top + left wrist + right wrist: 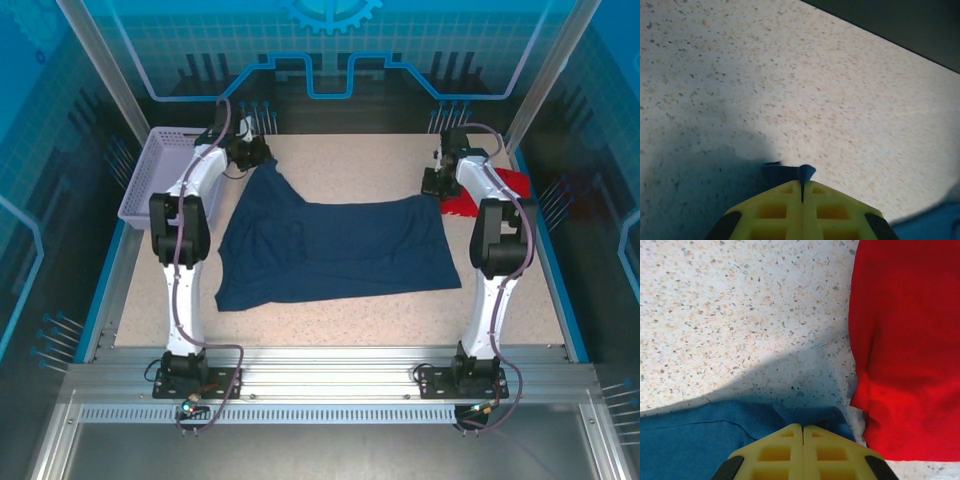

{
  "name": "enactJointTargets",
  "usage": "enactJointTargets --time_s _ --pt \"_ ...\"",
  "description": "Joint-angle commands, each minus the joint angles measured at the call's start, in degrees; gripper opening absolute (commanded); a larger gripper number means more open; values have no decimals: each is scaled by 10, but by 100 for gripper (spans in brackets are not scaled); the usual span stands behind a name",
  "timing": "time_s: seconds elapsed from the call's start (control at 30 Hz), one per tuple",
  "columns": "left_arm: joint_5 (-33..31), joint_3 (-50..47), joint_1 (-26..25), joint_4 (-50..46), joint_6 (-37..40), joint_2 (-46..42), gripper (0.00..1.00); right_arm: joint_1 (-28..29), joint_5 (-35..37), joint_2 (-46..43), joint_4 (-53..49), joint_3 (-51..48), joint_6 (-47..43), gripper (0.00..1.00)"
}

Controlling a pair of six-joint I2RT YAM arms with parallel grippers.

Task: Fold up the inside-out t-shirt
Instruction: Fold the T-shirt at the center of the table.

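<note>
The inside-out t-shirt (335, 250), dark navy cloth, lies spread over the middle of the table. Its far left corner is pulled up into a peak toward my left gripper (250, 152). In the left wrist view the yellow fingers (785, 205) are pressed together, and a small tip of navy cloth (806, 172) pokes out between them at my left gripper (801, 184). My right gripper (437, 185) is at the shirt's far right corner. There my right gripper (803, 427) is shut on the blue cloth (700, 440), which bunches under its tips.
A bright red folded garment (482, 195) (905, 340) lies just right of the right gripper, almost touching the navy corner. A lavender basket (152, 178) stands at the far left edge. Speckled tabletop (790, 75) stretches beyond the left gripper.
</note>
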Motion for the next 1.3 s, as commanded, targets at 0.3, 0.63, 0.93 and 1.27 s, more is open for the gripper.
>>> enactJointTargets --time_s 0.3,0.63,0.93,1.27 --pt "43 -284 6 150 -42 -247 0 -24 -14 -103 48 -111 -19 0" --pt "55 -529 0 262 -95 -406 0 -36 5 -143 50 -203 11 0" --pt "34 -669 -8 263 -94 -505 0 -38 0 -167 49 -265 25 0" --pt "18 -741 -16 274 -88 -556 0 -38 3 -190 39 -282 29 0"
